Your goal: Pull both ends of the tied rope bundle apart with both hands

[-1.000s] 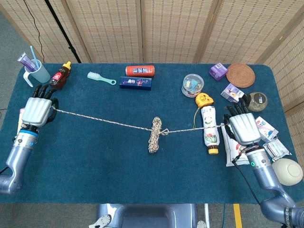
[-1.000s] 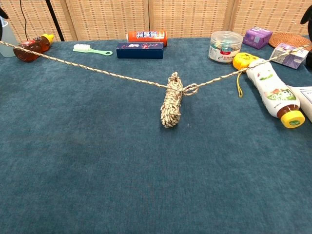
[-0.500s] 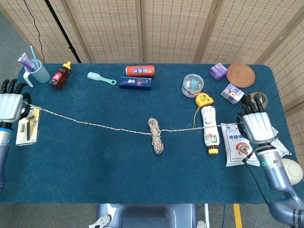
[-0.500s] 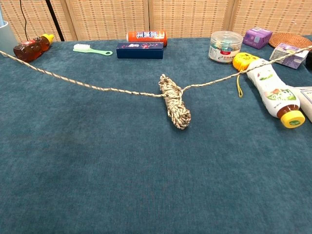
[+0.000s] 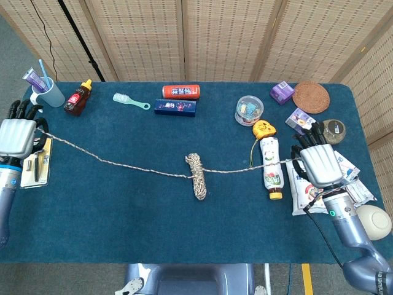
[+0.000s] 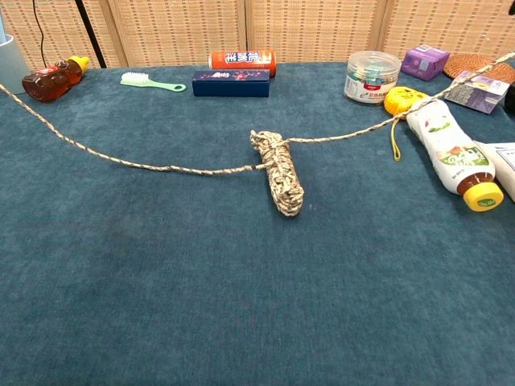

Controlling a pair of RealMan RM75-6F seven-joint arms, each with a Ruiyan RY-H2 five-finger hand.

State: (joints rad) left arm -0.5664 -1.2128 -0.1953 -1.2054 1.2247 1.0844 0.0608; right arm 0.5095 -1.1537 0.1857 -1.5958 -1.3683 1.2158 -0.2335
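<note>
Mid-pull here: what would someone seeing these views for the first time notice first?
The rope strung across the blue table, one end gripped by the left hand at the left edge, the other by the right hand near the right edge. At mid-table sits the rope bundle, not yet undone. The right strand crosses a lying white bottle.

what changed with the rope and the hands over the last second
The left robot hand drew outward to the table's left edge, holding its rope end throughout. The right robot hand went outward, then came back in, its rope end seemingly held too. The rope bundle slid slightly left and swung its free end, and the left strand now sags. Bottles, boxes and the brush stayed put.
</note>
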